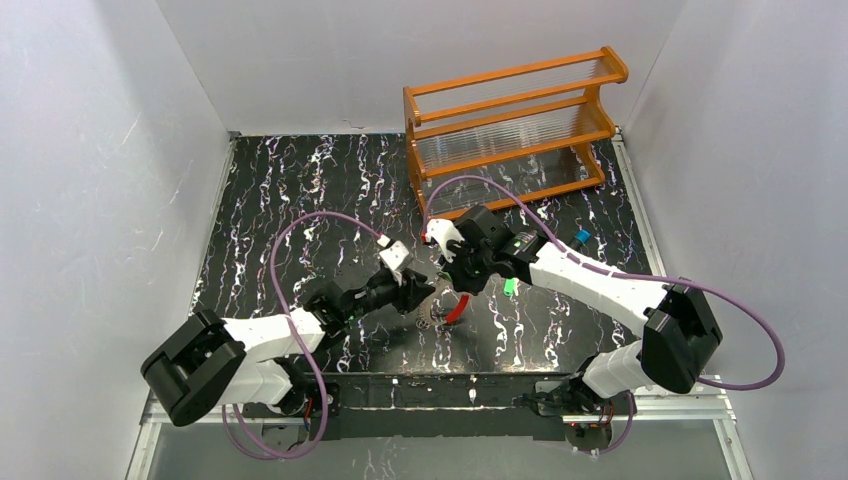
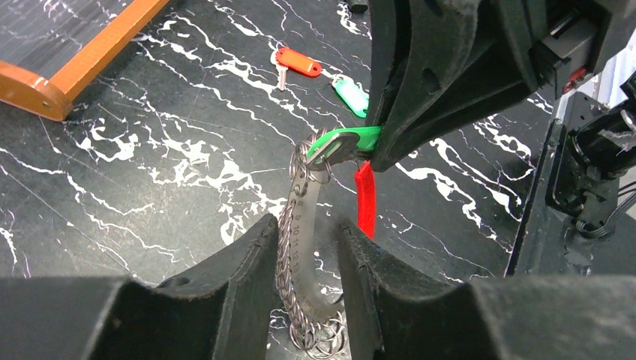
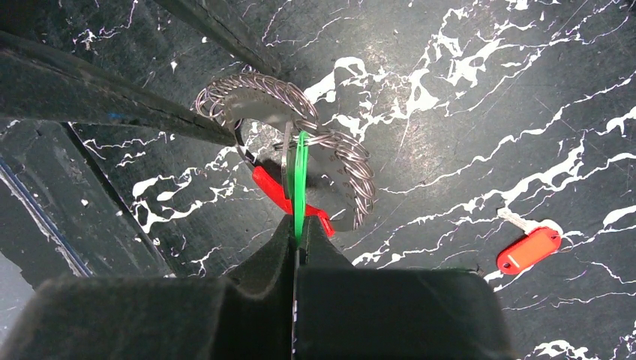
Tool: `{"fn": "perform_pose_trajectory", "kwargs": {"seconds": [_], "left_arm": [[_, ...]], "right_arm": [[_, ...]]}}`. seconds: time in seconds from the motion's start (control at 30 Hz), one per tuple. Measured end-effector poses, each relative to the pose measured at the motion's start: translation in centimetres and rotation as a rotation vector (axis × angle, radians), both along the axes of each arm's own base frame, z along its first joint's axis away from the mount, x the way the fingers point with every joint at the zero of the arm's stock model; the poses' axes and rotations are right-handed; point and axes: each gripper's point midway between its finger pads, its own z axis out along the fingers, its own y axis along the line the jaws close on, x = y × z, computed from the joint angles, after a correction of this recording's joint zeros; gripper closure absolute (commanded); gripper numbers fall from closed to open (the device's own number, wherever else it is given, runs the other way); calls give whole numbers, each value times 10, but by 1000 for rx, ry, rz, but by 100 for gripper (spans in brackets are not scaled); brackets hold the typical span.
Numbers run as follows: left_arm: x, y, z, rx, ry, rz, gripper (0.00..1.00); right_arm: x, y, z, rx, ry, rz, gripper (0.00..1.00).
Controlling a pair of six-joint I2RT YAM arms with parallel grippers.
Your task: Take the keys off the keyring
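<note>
Right fingers [image 3: 266, 255] clamp the green plastic-headed key [image 3: 300, 180]; left fingers [image 2: 247, 262] straddle the silvery ribbed coil keyring [image 2: 296, 225], grip unclear. Next: slide it off.

Small marks on the keyring [image 2: 301, 244] are too blurred to read.

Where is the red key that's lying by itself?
In the right wrist view the red key lies on the table at lower right, apart from the keyring.
</note>
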Motion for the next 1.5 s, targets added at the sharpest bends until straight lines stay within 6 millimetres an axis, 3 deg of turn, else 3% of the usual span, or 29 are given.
{"fn": "perform_pose_trajectory", "kwargs": {"seconds": [0.47,0.8,1.33,1.5], "left_arm": [[6,-22,7,20,-96,-85,79],[4,-24,1,41,-112,-112,75],[2,-25,1,48,-128,-131,99],[1,-25,3,45,-129,-139,100]], "right_arm": [[-3,2,5,23,6,7,99],[-4,2,10,35,-1,8,99],[-7,3,13,50,6,18,99],[-8,-3,15,43,-6,10,99]]}}
